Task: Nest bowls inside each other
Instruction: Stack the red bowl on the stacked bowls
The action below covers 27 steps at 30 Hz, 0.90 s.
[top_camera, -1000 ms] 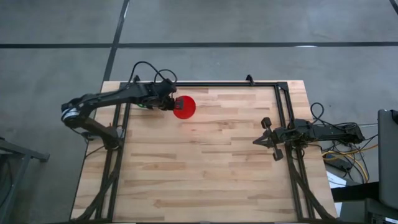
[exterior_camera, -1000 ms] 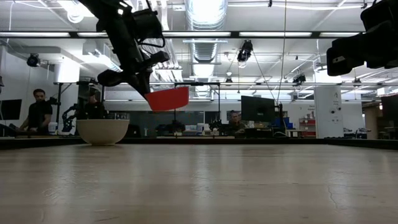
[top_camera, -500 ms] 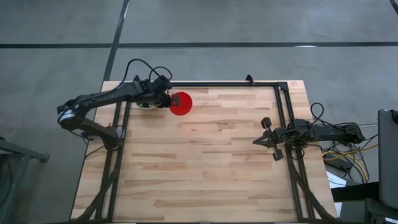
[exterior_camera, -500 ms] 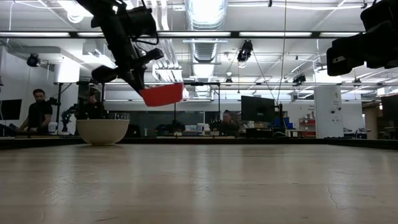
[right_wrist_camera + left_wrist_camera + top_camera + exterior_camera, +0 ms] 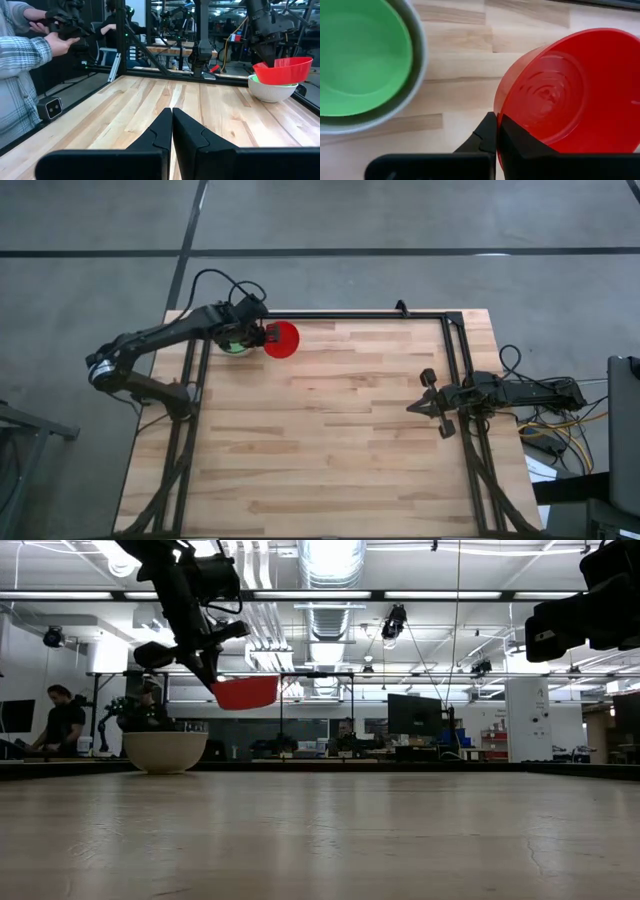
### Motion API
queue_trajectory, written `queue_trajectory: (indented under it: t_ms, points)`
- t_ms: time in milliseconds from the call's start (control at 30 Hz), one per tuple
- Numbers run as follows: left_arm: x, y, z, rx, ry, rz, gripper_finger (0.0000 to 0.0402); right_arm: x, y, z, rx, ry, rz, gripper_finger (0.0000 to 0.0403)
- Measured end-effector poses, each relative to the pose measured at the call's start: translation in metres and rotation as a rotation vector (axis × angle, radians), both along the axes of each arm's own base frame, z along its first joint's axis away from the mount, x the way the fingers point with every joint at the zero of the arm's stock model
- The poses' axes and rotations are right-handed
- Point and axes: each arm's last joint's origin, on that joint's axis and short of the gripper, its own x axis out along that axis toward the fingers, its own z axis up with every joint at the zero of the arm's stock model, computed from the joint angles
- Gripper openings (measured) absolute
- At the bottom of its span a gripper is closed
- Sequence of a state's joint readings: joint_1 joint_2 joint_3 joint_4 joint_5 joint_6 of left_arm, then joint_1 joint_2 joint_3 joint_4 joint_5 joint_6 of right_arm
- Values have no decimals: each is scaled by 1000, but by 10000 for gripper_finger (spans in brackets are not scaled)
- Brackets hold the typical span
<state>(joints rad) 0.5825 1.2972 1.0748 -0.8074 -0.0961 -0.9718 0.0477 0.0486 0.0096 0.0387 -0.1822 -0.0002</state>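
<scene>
My left gripper is shut on a red bowl, which hangs in the air near the table's far left corner. Just left of it a grey-white bowl stands on its base on the table. A green bowl sits nested inside that one. In the low view the red bowl is higher than the grey-white bowl's rim and to its right. My right gripper is shut with nothing in it and rests at the table's right edge. My left gripper pinches the red bowl's rim on the side facing the table's left. One finger is outside the wall and the other is inside. The fingers slant down from the left. The bowl is lifted clear, mouth up and nearly level.
A black metal frame runs along the table's far and side edges. The wooden tabletop is bare in the middle and near parts. A person's sleeve and hands show beyond the table's edge in the right wrist view.
My left gripper, still shut on the red bowl, has carried it toward the table's far left corner and a little upward, closer to the grey-white bowl. The bowl has stayed mouth up and clear of the table.
</scene>
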Motion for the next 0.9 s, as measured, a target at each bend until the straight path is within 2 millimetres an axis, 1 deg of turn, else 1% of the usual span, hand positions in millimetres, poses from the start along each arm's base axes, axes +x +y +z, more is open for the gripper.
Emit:
queue_trajectory:
  t_ms: [633,900]
  points:
    - [-27,18,0,-40,53,153,5,0,0,0,0,0,0,9]
    - [-41,22,1,-67,81,258,5,0,0,0,0,0,0,9]
